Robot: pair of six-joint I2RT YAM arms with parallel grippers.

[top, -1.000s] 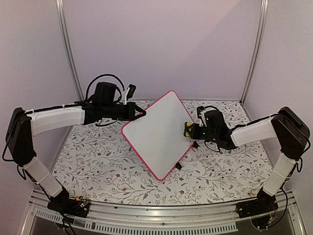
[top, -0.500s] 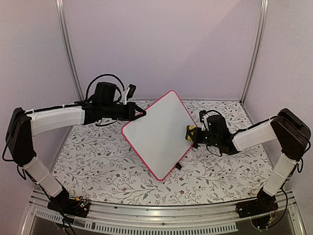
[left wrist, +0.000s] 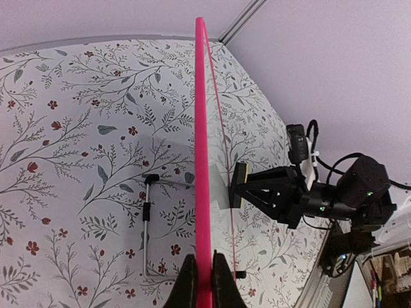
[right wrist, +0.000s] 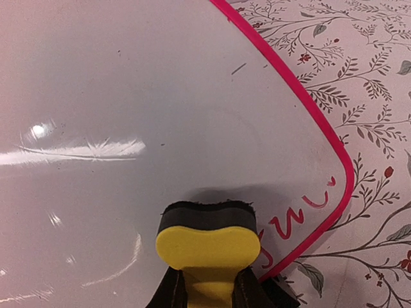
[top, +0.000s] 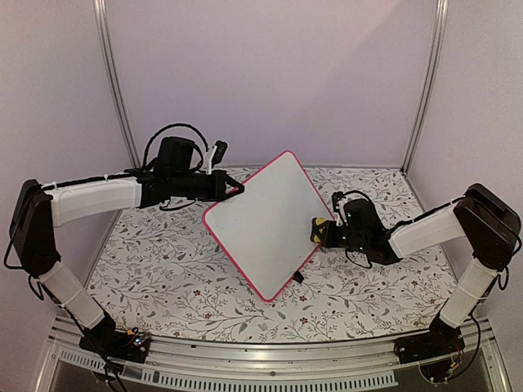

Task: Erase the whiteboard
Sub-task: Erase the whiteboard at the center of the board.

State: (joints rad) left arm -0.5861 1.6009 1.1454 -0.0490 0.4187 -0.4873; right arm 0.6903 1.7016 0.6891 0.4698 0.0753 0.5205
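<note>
The whiteboard point(top: 263, 224), white with a pink-red frame, is held tilted up off the table like a diamond. My left gripper point(top: 239, 189) is shut on its upper-left edge; in the left wrist view the frame point(left wrist: 202, 147) runs edge-on between the fingers of that gripper point(left wrist: 204, 260). My right gripper point(top: 325, 232) is shut on a yellow block eraser point(top: 315, 229) with a black felt face point(right wrist: 207, 215), pressed against the board point(right wrist: 148, 96) near its right corner. Red pen marks point(right wrist: 290, 224) remain beside the eraser point(right wrist: 209, 242), along the frame.
The table has a floral cloth point(top: 155, 269). A thin metal rod with black clips point(left wrist: 146, 218) lies on the cloth behind the board. A black clip foot point(top: 298, 278) sticks out at the board's lower edge. Pale walls and metal posts point(top: 114, 82) close the back.
My right gripper has slid the eraser down the board's right side, toward the near corner. The left gripper and the board have stayed still.
</note>
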